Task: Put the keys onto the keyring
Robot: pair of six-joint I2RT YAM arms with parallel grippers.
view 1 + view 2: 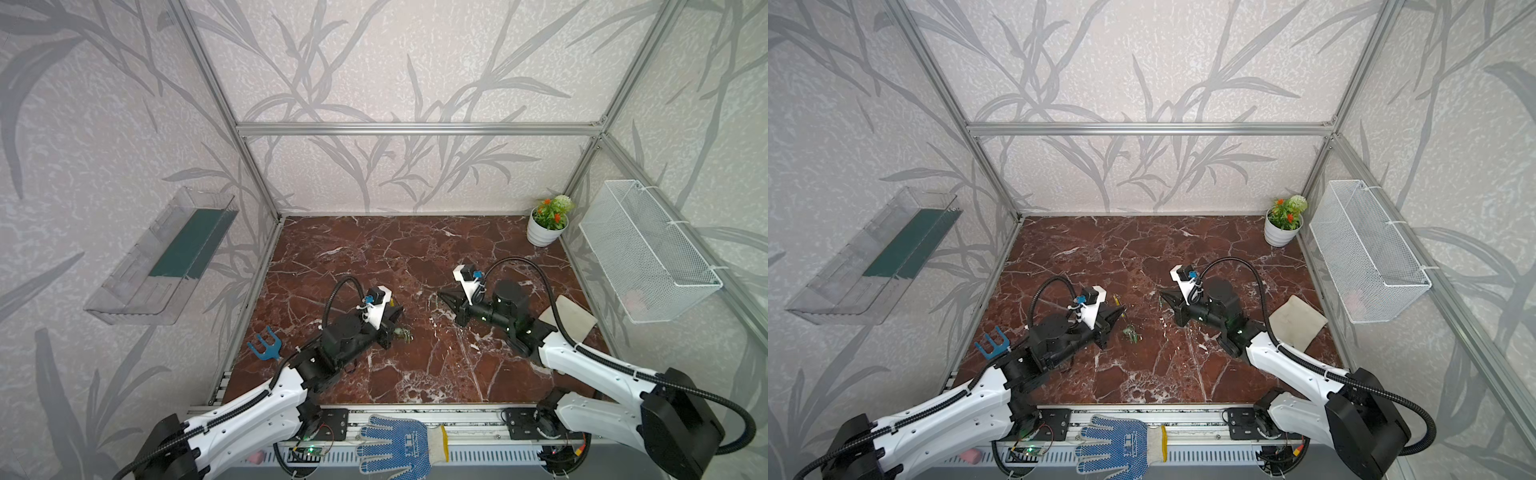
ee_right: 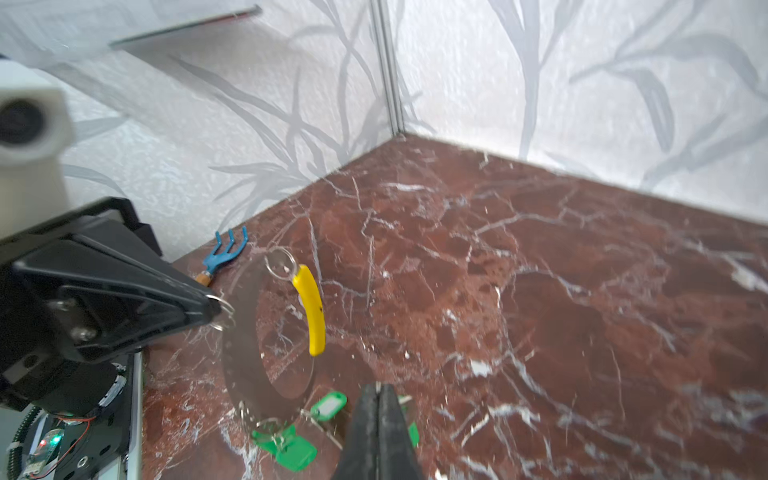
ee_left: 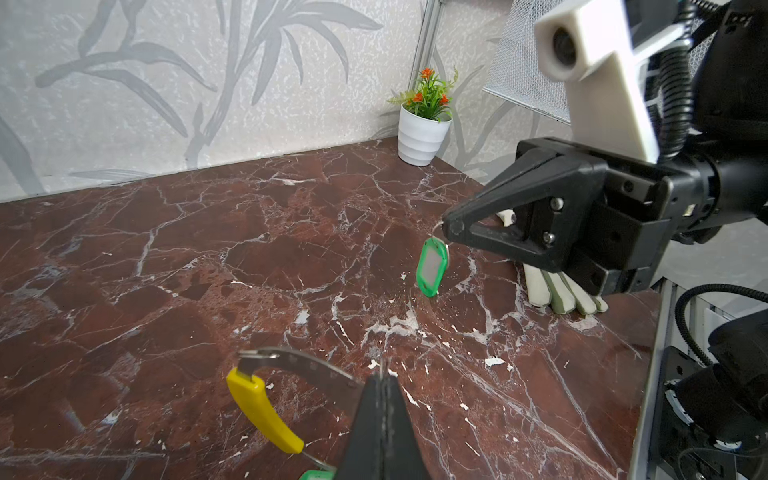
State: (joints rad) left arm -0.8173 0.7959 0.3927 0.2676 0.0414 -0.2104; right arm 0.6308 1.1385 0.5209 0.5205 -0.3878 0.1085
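Note:
My left gripper (image 3: 382, 372) is shut on the grey perforated band of the keyring (image 3: 307, 365), which it holds up off the table. The ring's yellow sleeve (image 2: 311, 311) curves along one arc. At the ring's low end hang three green keys (image 2: 291, 449). My right gripper (image 3: 451, 228) is shut on the thin wire loop of another green key (image 3: 432, 268), which dangles below its tips a short way from the ring. In both top views the two grippers (image 1: 399, 311) (image 1: 440, 296) face each other over mid-table, and the keys (image 1: 1131, 332) show as small green specks.
A potted plant (image 1: 546, 226) stands in the back right corner. A pale glove (image 1: 569, 318) lies under the right arm. A blue hand rake (image 1: 266, 347) lies at the left table edge. A wire basket (image 1: 648, 253) and a clear shelf (image 1: 162, 257) hang on the side walls. A blue glove (image 1: 395, 444) lies on the front rail.

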